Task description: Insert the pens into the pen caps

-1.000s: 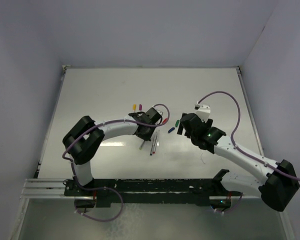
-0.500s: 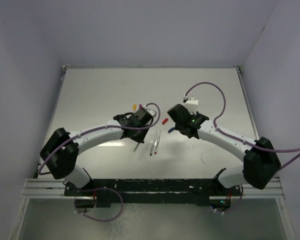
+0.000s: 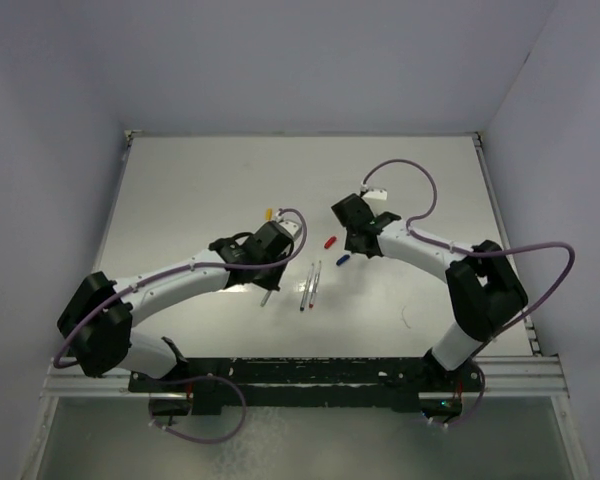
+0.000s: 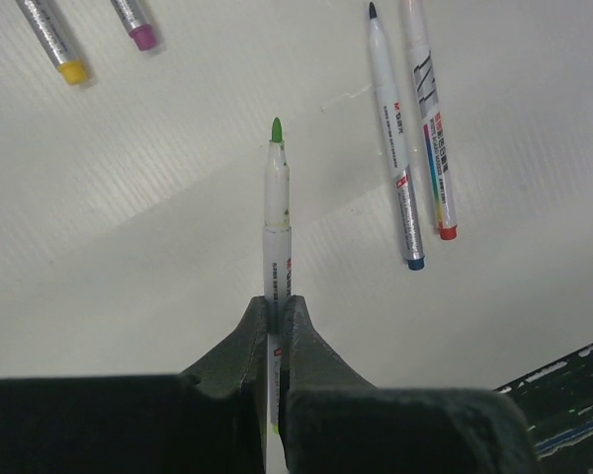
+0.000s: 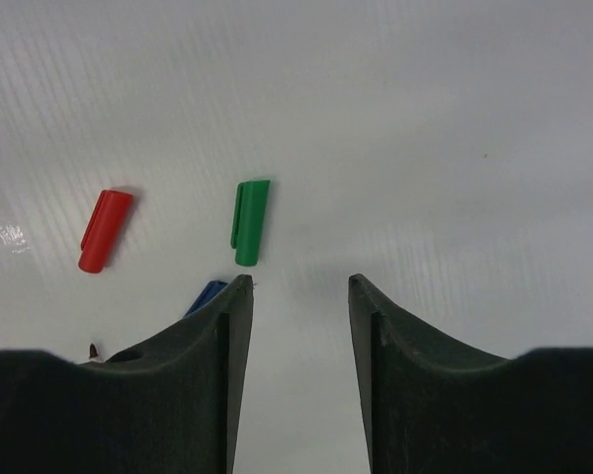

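Note:
My left gripper (image 4: 278,304) is shut on a grey-white pen (image 4: 277,212) with a green tip and holds it above the table; in the top view the gripper (image 3: 268,270) and the pen (image 3: 266,294) are left of centre. Two pens lie side by side to its right, one blue-ended (image 4: 393,138) and one red-ended (image 4: 430,128). My right gripper (image 5: 296,286) is open and empty over the table. A green cap (image 5: 249,222) lies just ahead of its left finger. A red cap (image 5: 106,230) lies further left. A blue cap (image 5: 208,294) is partly hidden by that finger.
Two more pens, one with a yellow end (image 4: 49,39) and one with a purple end (image 4: 133,20), lie beyond my left gripper. In the top view the red cap (image 3: 329,241) and the blue cap (image 3: 343,260) lie between the arms. Raised edges border the white table (image 3: 180,180).
My left gripper has moved a little left with the pen in it. My right arm has reached further back and left.

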Motion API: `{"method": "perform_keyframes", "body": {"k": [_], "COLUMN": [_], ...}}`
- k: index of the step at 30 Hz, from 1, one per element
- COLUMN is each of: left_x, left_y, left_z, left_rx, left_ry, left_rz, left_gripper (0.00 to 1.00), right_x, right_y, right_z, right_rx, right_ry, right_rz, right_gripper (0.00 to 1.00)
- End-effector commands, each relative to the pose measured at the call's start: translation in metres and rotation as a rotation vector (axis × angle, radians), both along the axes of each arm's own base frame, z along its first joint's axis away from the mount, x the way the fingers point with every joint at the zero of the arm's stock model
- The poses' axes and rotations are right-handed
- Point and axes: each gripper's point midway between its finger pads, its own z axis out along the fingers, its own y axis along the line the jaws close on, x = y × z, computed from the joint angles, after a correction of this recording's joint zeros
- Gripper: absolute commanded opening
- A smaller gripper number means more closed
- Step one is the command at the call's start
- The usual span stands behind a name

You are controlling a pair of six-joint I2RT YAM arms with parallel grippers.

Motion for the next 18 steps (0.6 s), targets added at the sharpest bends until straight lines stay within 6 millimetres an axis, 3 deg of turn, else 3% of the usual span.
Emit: {"method": "perform_keyframes", "body": {"k": [1, 9, 18], "left_x": [0.009, 0.009, 0.009], "left_y": [-0.005, -0.004, -0.003], "left_z": [0.011, 0.006, 0.007], "left_rx": [-0.049, -0.04, -0.042], "left_ry": [-0.053, -0.046, -0.056], "left_rz": [0.034, 0.039, 0.045], "left_gripper": [0.0, 0.0, 0.0], "right_x": [0.027, 0.045, 0.05], "right_y": [0.02, 0.028, 0.025], "right_z": [0.011, -0.005, -0.024], "right_rx": [0.064, 0.103, 0.093], "right_ry": [-0.055, -0.025, 0.013], "right_rz": [0.038, 0.044, 0.023], "right_gripper": [0.46, 0.47, 0.47]}}
